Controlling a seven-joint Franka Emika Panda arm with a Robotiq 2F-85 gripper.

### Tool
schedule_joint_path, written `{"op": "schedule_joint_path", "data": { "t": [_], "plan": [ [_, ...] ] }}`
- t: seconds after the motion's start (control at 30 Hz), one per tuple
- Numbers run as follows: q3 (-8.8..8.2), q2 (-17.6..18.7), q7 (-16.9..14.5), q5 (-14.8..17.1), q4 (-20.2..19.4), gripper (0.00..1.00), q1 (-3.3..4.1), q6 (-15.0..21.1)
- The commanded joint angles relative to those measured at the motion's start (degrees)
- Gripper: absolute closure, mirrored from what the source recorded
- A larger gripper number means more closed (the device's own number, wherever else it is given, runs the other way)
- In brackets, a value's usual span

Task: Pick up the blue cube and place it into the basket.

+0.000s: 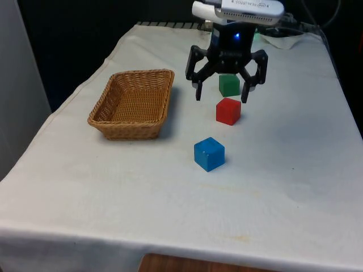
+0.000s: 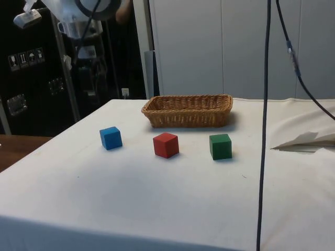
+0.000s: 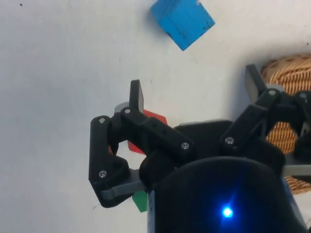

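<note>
The blue cube (image 1: pixel 209 153) (image 2: pixel 111 138) (image 3: pixel 182 20) rests on the white cloth, nearest the table's front edge. A brown wicker basket (image 1: pixel 134 104) (image 2: pixel 188 110) (image 3: pixel 290 87) stands on the front view's left, with nothing visible inside. My black gripper (image 1: pixel 222 95) (image 3: pixel 193 92) hangs open in the air above the blue cube and apart from it. Nothing lies between its fingers (image 3: pixel 136 95).
A red cube (image 1: pixel 228 110) (image 2: pixel 166 145) sits just behind the blue one, and a green cube (image 1: pixel 229 84) (image 2: pixel 220 146) farther back, both behind the gripper. A black cable (image 2: pixel 264 120) hangs in front of the side view.
</note>
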Motion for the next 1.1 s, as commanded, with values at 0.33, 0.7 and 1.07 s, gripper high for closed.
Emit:
{"op": "schedule_joint_path", "data": {
  "t": [0.33,0.7,1.07],
  "plan": [
    [-0.23,1.4,-5.7,-0.2,-1.1,0.0,-0.23,4.5],
    [-0.34,2.9,-9.9,-0.2,-1.9,0.0,-0.34,8.4],
    [-0.52,4.6,-13.5,0.0,-2.6,0.0,-0.4,11.1]
  ]
}}
